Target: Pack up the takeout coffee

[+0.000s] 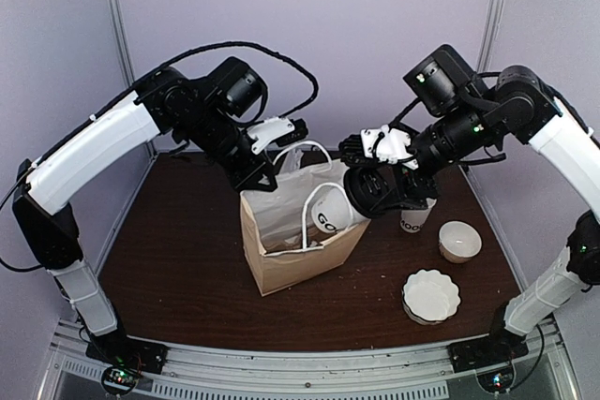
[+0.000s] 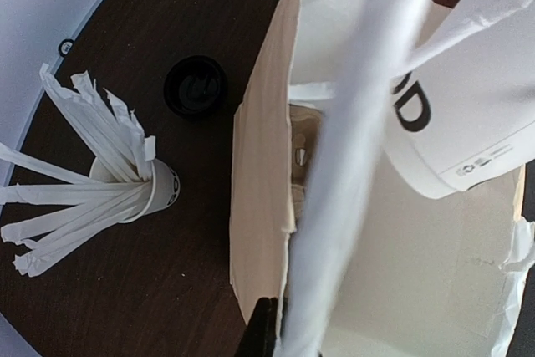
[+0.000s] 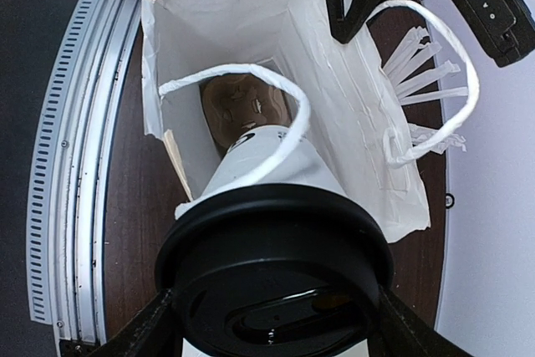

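the right pincer (image 1: 377, 189) is clamped on the coffee cup (image 1: 328, 214), its fingers (image 3: 142, 332) pressed against either side of the black lid (image 3: 276, 265). the cup hangs tilted over the mouth of the paper bag (image 1: 300, 250), with its white base low inside the opening and its lid up and out toward 2 o'clock in the top view. black lettering shows near the base. from the right wrist, a white handle (image 3: 284, 89) loops across the base of the cup, and the brown floor of the bag shows beyond it; the cup has not reached that floor

the bag stands upright near the middle of the bench (image 1: 187, 269). the left pincer (image 1: 267, 170) is closed together on the bag's rim at 11 o'clock, at the far side of the mouth. from the left wrist only one dark finger (image 2: 263, 328) shows, right against the brown wall

in the top view a second cup (image 1: 415, 218) stands at 3 o'clock of the bag, partly hidden behind the right pincer. a small white bowl (image 1: 459, 241) sits just past it, and a fluted white dish (image 1: 431, 295) lies at 4 o'clock, near the front edge

in the left wrist view a cup of white straws (image 2: 138, 194) stands at 9 o'clock of the bag, apart from it, and a black disc (image 2: 194, 85) lies on the bench at 10 o'clock
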Robot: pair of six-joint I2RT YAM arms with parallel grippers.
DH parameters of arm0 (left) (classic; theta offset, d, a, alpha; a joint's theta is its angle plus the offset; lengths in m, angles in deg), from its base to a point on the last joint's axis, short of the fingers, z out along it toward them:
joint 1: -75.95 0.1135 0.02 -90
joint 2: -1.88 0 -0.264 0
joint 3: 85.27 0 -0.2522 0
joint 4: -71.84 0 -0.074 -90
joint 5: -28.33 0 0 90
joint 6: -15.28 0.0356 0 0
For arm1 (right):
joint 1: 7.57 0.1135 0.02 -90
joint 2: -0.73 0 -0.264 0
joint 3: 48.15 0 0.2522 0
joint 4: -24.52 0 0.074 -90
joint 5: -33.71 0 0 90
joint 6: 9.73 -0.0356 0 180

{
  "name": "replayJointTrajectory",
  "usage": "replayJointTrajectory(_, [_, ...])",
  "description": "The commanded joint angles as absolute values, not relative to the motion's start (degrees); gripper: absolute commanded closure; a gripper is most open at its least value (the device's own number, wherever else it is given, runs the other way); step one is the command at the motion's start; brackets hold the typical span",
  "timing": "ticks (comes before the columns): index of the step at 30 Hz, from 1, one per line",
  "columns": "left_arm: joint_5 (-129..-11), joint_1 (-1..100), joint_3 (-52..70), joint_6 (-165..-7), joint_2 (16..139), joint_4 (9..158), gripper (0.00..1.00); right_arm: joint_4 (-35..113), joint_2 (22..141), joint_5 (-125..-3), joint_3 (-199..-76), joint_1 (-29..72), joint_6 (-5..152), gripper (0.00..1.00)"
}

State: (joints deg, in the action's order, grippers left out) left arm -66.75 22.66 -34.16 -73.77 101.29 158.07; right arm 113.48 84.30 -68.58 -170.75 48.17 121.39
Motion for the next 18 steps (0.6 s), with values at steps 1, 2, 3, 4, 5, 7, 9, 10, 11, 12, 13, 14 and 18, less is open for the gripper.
replayJointTrajectory(1, [-67.7, 20.5, -35.7, -72.9, 101.5, 155.4, 1.00, 112.2, 87.1, -68.5, -173.4, 49.0, 122.6, 0.34])
replayJointTrajectory(2, [-67.6, 20.0, -35.7, -72.5, 101.4, 155.4, 1.00, 112.3, 87.9, -68.9, -173.6, 49.1, 122.8, 0.34])
replayJointTrajectory(3, [-67.4, 19.6, -35.7, -72.4, 101.4, 155.4, 1.00, 112.4, 88.6, -69.4, -173.8, 49.3, 122.9, 0.34])
replayJointTrajectory(4, [-67.6, 19.4, -35.7, -72.4, 101.4, 155.4, 1.00, 112.5, 89.2, -69.6, -174.0, 49.7, 123.0, 0.35])
replayJointTrajectory(5, [-67.8, 19.2, -35.7, -72.4, 101.4, 155.4, 1.00, 112.7, 89.8, -69.5, -174.2, 50.2, 123.1, 0.35])
replayJointTrajectory(7, [-67.8, 18.7, -35.6, -72.3, 101.4, 155.5, 1.00, 112.9, 90.4, -68.6, -174.3, 51.6, 123.5, 0.35])
replayJointTrajectory(9, [-67.8, 18.4, -35.3, -71.8, 101.3, 155.4, 1.00, 112.8, 90.7, -67.2, -174.2, 52.7, 124.1, 0.35])
replayJointTrajectory(10, [-67.6, 18.3, -35.1, -71.6, 101.2, 155.3, 1.00, 112.8, 90.8, -67.0, -174.2, 53.0, 124.2, 0.35])
replayJointTrajectory(11, [-67.3, 18.2, -34.9, -71.6, 101.1, 155.3, 1.00, 112.8, 90.8, -66.6, -174.2, 53.1, 124.2, 0.35])
replayJointTrajectory(12, [-66.8, 18.2, -34.6, -71.6, 101.1, 155.3, 1.00, 112.8, 90.7, -66.3, -174.2, 53.1, 124.2, 0.36])
replayJointTrajectory(13, [-66.1, 18.1, -34.3, -71.6, 101.0, 155.3, 1.00, 112.9, 90.4, -65.6, -174.2, 53.1, 124.3, 0.36])
replayJointTrajectory(14, [-65.9, 18.2, -34.0, -71.7, 100.9, 155.3, 1.00, 112.8, 89.7, -64.6, -174.0, 53.1, 124.4, 0.37])
replayJointTrajectory(18, [-65.3, 18.2, -32.7, -71.7, 100.4, 155.2, 1.00, 110.8, 85.3, -62.2, -171.5, 52.0, 125.0, 0.35])
